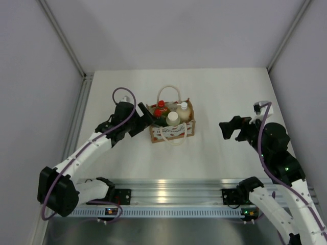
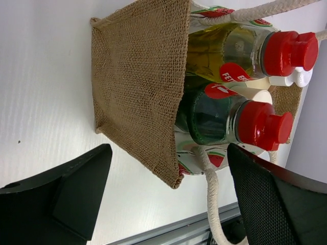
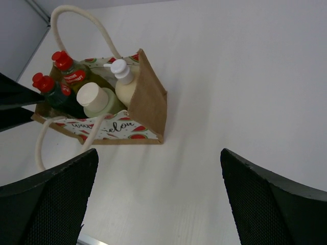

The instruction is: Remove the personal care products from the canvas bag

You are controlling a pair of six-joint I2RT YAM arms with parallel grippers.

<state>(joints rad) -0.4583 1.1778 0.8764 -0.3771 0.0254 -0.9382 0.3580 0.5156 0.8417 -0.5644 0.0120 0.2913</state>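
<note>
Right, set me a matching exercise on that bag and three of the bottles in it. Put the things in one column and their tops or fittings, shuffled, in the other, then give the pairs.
Column A
1. dark green bottle
2. cream bottle
3. pale cylinder
4. canvas bag

Column B
a. wide flat white cap
b. cream rope handles
c. red cap
d. white pump head

Pairs: 1-c, 2-d, 3-a, 4-b
</note>
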